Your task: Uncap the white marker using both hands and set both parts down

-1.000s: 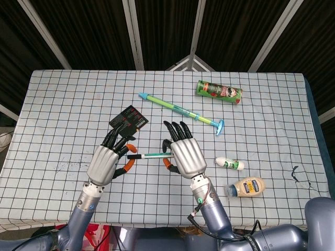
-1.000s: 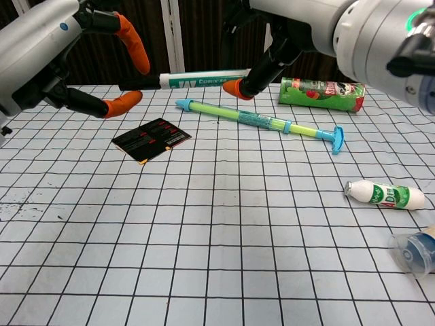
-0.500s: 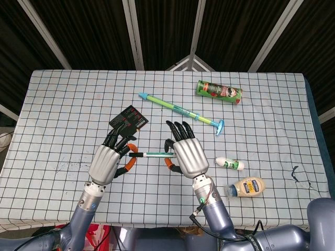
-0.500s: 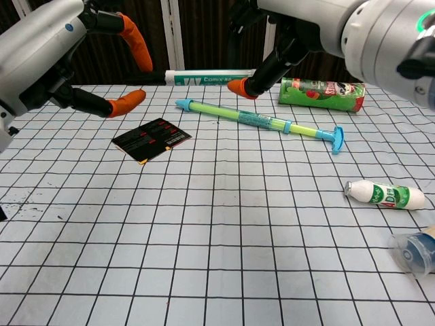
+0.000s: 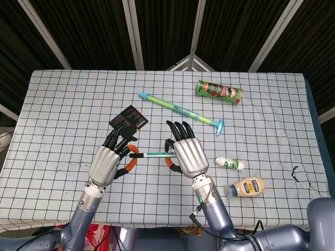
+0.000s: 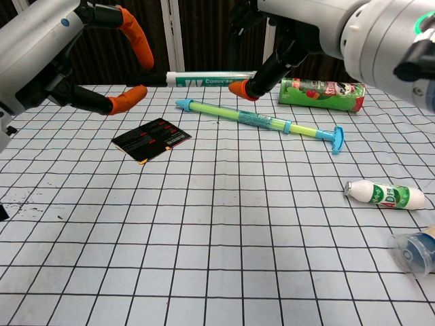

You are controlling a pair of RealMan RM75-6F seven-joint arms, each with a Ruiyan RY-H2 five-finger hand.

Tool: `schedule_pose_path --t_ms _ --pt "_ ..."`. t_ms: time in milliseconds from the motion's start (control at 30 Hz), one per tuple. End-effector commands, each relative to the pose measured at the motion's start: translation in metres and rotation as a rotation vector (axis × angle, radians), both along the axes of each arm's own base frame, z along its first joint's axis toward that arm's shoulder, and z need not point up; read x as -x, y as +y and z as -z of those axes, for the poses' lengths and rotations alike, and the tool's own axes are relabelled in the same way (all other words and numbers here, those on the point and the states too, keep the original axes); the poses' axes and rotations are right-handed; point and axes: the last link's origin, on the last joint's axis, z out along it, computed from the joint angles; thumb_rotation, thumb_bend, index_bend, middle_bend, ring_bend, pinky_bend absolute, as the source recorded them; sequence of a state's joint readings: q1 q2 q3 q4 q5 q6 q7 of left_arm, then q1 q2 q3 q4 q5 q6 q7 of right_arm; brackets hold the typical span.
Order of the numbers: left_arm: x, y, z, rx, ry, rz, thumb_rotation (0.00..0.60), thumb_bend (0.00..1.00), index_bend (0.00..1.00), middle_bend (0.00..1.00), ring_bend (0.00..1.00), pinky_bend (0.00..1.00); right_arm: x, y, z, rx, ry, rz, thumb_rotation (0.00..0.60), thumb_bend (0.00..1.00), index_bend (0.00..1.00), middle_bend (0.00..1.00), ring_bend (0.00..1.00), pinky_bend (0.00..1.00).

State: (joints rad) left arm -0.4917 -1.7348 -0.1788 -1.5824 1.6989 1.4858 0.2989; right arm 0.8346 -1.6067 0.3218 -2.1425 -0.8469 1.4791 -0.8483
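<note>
The white marker point(image 5: 157, 154) point(image 6: 211, 79) hangs level above the table, with its black cap point(image 5: 135, 155) point(image 6: 155, 80) still on and pointing toward my left side. My right hand point(image 5: 187, 157) point(image 6: 319, 27) grips the barrel's far end between an orange-tipped thumb and the fingers. My left hand point(image 5: 107, 162) point(image 6: 41, 47) is at the cap end. In the chest view its orange fingertips point(image 6: 129, 100) sit above and below the cap, with gaps showing between them and it.
A long green and blue toy water pump lies behind the hands. A green snack can point(image 5: 220, 92) point(image 6: 323, 93) is at the back right, a black card point(image 5: 130, 117) point(image 6: 151, 139) under my left hand. A small white bottle point(image 5: 229, 163) point(image 6: 384, 195) and a mayonnaise bottle point(image 5: 246, 187) point(image 6: 414, 251) lie front right.
My right hand has carried the marker slightly to the right. The cap end has slid out from deep between my left hand's fingers, which stay spread around it.
</note>
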Motion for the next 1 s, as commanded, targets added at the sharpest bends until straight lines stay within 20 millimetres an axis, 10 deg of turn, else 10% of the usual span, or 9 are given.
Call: schedule_pose_path --t_ms 33,1000 --pt "0.0006 -0.0006 0.0007 0.003 0.003 -0.004 0.600 0.45 0.50 0.31 0.01 0.13 0.0001 0.0000 -0.0003 0.001 -0.001 0.001 0.600 0.46 0.70 0.07 0.07 0.04" --pt "0.0011 0.0026 0.0025 0.002 -0.008 -0.012 0.600 0.46 0.49 0.31 0.01 0.13 0.0055 -0.0003 -0.0014 -0.001 -0.007 0.013 0.600 0.46 0.70 0.07 0.07 0.04"
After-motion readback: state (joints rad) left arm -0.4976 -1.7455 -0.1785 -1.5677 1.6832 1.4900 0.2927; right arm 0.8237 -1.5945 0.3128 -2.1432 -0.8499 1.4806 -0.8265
